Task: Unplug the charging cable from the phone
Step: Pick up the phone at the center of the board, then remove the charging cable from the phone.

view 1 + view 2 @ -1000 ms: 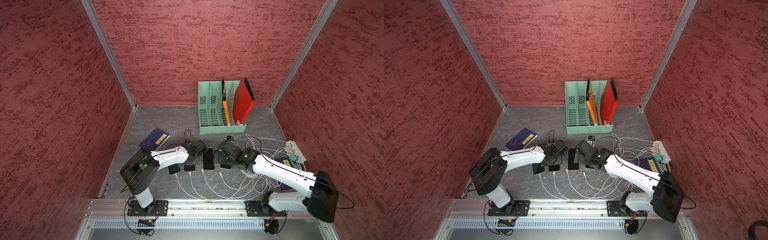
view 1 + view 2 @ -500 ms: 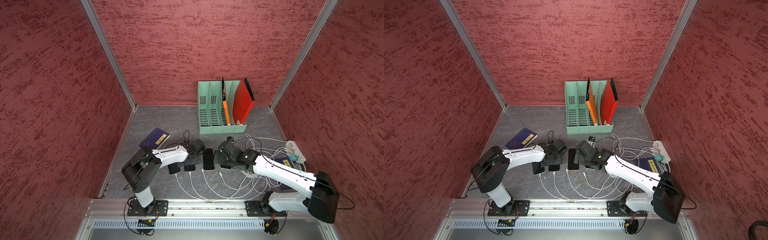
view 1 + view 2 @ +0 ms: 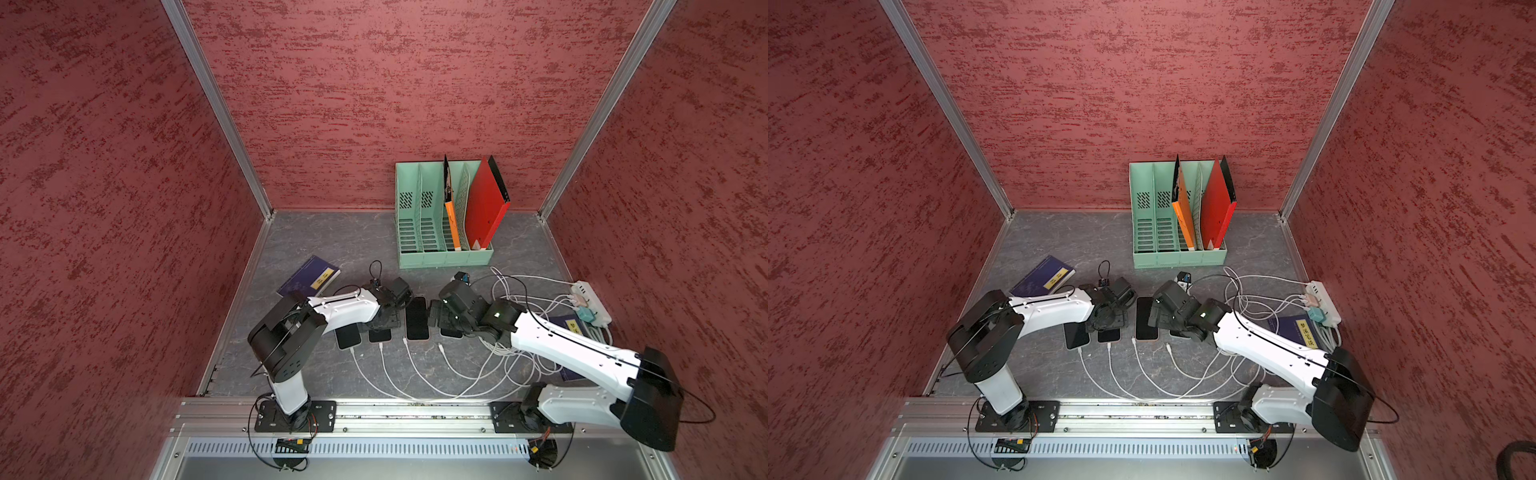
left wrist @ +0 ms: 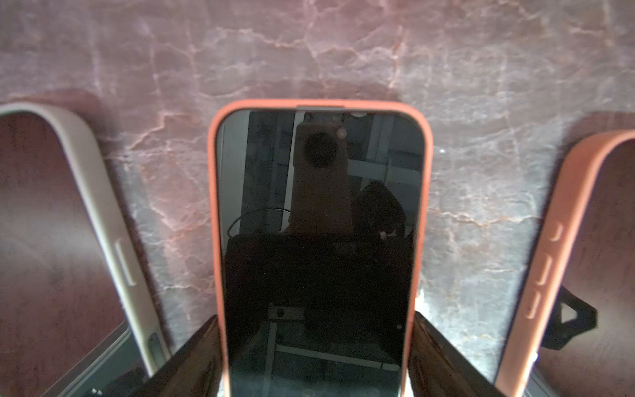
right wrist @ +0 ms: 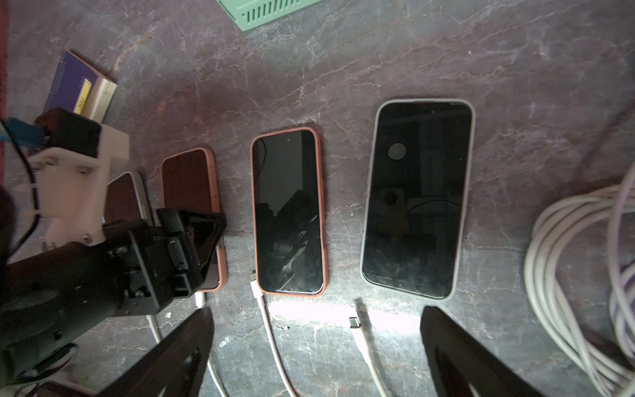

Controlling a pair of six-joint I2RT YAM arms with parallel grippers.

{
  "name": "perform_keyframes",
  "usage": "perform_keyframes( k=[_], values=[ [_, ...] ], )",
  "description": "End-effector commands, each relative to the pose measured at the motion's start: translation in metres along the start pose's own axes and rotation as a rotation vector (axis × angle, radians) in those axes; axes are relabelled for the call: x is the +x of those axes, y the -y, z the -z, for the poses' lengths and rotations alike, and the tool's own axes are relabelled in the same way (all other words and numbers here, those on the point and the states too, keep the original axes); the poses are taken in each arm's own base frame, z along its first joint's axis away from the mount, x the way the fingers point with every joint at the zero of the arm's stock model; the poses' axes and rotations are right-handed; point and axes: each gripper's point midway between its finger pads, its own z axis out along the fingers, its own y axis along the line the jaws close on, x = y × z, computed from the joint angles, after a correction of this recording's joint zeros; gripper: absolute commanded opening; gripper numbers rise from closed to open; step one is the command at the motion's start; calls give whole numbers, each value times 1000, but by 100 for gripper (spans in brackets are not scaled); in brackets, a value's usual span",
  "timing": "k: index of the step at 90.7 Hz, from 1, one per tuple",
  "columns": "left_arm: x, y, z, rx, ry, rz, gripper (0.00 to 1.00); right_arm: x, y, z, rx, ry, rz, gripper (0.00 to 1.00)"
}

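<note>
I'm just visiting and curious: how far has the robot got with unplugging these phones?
Done: the grey-cased phone is free, with its loose plug lying apart from it. Its neighbour looks unplugged too.
In hand: the left jaws straddle an orange-cased phone, though contact is unclear. The right jaws hang open.
Left: that phone and the end phone seem still plugged in.
</note>
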Motion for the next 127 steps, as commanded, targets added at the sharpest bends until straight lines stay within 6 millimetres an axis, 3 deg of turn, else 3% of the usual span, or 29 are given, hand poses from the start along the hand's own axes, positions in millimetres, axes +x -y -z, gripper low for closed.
perform_keyframes(
  k=[1, 23, 43, 56, 71, 80, 90, 97, 103, 106, 115, 127],
  values=[
    [15, 8, -12, 11, -47, -30, 65, -6, -8, 6, -60, 24, -8, 98],
    [11, 13, -4, 69, 10, -12, 37, 6, -24, 2, -166, -1, 8, 90],
    [2, 23, 14, 182, 90, -1, 1, 19, -49, 6, -281, 15, 62, 52],
    [-2, 26, 24, 215, 132, 4, 0, 33, -71, 5, -322, 5, 121, 24],
    [-5, 29, 35, 252, 175, 7, 0, 47, -101, 14, -373, 50, 223, 0],
    [-8, 32, 45, 291, 210, 15, 0, 57, -115, 19, -408, 81, 278, 0],
    [-10, 31, 54, 328, 249, 39, 0, 65, -117, 15, -444, 86, 256, 0],
    [-12, 32, 61, 362, 277, 53, 0, 69, -114, 8, -467, 91, 238, 21],
    [-15, 30, 66, 371, 298, 64, 0, 74, -113, 1, -470, 78, 232, 48],
    [-16, 29, 68, 371, 307, 67, 0, 76, -112, -2, -459, 72, 231, 55],
    [-18, 28, 73, 382, 327, 74, 0, 78, -105, -18, -404, 73, 210, 60],
    [-18, 25, 81, 392, 350, 90, 0, 85, -116, -15, -546, 90, 206, 60]
  ],
)
